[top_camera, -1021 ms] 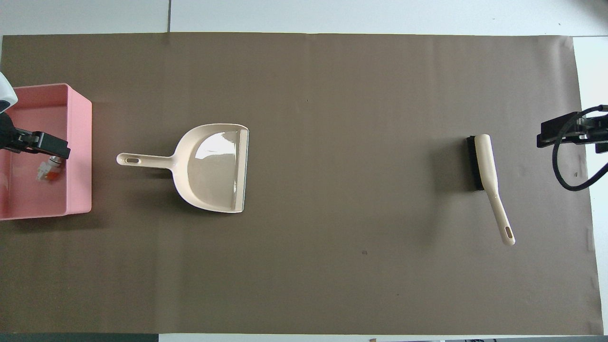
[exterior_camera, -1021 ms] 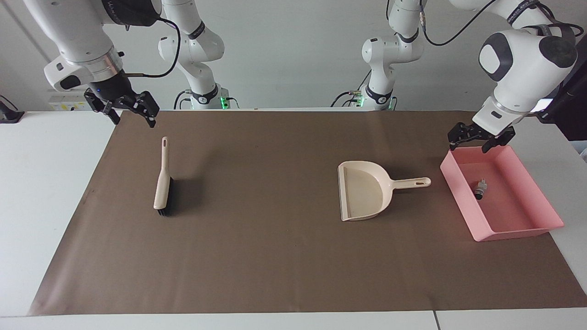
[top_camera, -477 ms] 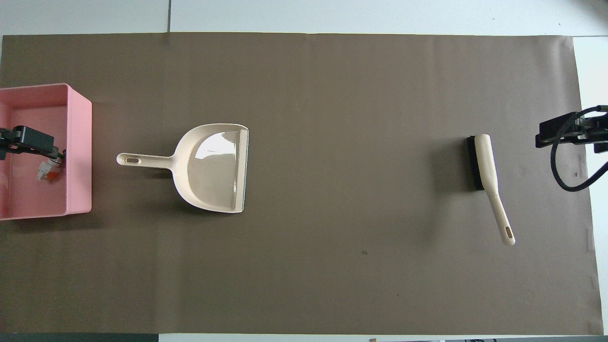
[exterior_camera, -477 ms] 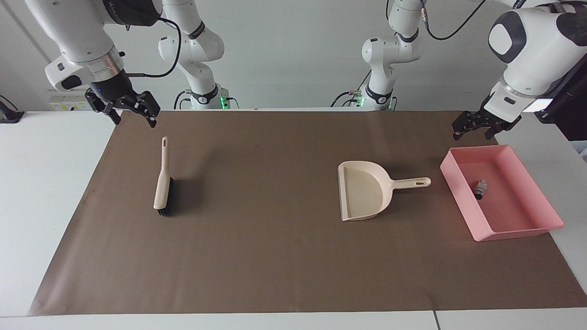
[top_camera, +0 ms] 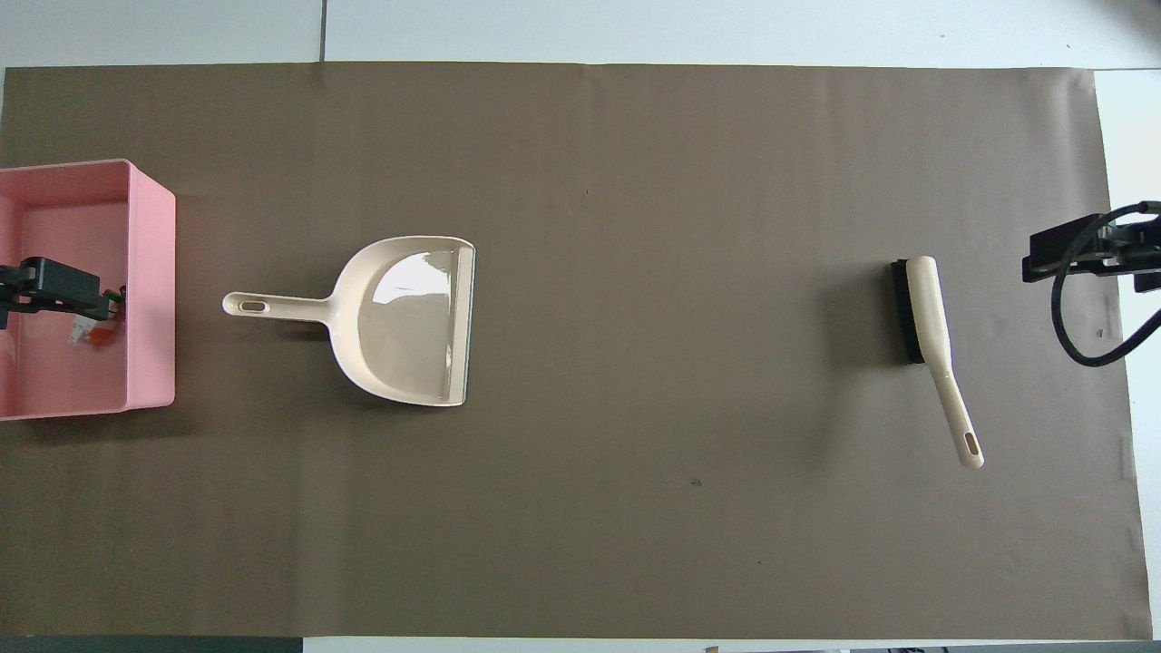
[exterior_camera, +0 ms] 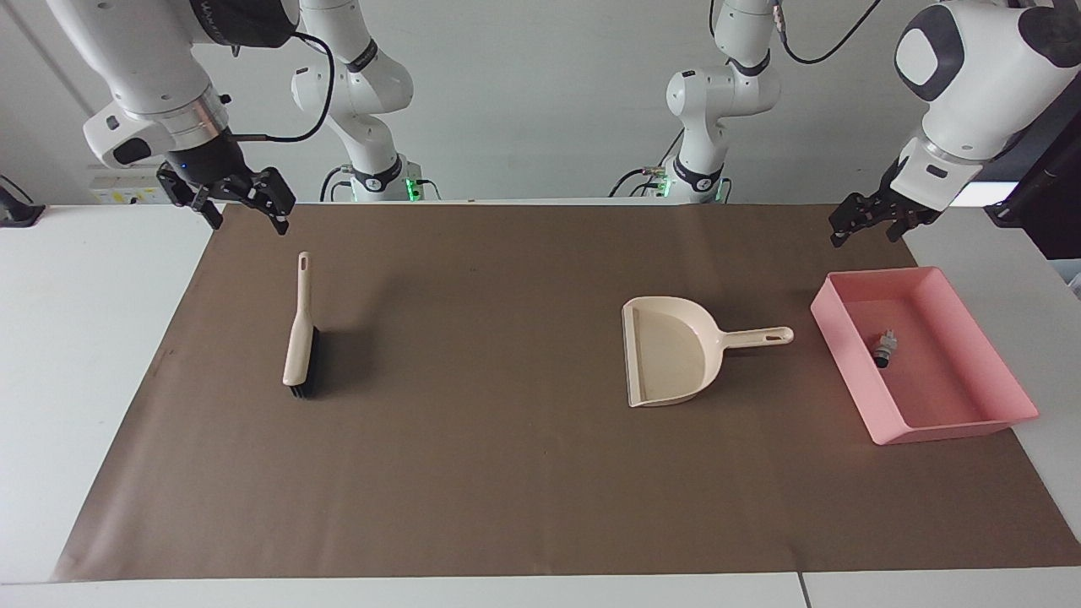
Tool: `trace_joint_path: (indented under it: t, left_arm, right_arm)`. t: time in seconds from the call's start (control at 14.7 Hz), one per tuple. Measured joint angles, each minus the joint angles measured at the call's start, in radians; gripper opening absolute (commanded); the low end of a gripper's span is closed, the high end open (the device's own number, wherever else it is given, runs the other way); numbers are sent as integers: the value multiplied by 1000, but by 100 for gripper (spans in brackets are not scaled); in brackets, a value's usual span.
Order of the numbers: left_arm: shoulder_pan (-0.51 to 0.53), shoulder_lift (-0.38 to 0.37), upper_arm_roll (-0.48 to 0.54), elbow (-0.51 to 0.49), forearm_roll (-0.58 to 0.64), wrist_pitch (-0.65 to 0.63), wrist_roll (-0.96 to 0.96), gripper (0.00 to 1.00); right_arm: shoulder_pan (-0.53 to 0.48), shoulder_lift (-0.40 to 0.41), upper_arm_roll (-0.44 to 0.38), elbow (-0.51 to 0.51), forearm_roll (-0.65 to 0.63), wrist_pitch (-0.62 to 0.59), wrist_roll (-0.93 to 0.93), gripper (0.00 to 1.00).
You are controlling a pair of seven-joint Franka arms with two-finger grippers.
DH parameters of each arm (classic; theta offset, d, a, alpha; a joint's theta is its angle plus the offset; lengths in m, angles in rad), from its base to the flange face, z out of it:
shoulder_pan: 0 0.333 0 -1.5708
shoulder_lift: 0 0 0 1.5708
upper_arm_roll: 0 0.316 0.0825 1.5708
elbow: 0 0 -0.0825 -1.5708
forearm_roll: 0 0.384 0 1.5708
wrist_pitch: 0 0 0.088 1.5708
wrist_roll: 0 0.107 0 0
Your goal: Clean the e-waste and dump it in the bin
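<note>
Little looked left to go wrong, by my reading: the table (exterior_camera: 524, 397) showed no stray bits on its brown mat (exterior_camera: 507, 473), so the dumping seemed done. The main risk lay with the left arm. Its gripper hung up in the air over the bin (exterior_camera: 980, 426), and a careless swing down could clip the bin's low wall and tip or shove it, spilling what was in it.

The dustpan (exterior_camera: 667, 355) lay empty just beside the bin, handle toward it. The brush (exterior_camera: 297, 338) lay near the right arm's end.

The left gripper (exterior_camera: 870, 224) had its fingers apart and held nothing. The right gripper (exterior_camera: 245, 211), also spread and empty, waited above the mat's edge by the brush handle.

The e-waste (exterior_camera: 883, 348) sat inside the bin, well below and clear of the left gripper.
</note>
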Motion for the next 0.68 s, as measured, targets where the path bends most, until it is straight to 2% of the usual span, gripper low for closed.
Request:
trace_joint_path:
  t: [0.68]
  left_arm:
    - [0,-6,0,-5,0,9,-3,98]
  right_arm:
    - [-1,0,0,0,0,0,0,100]
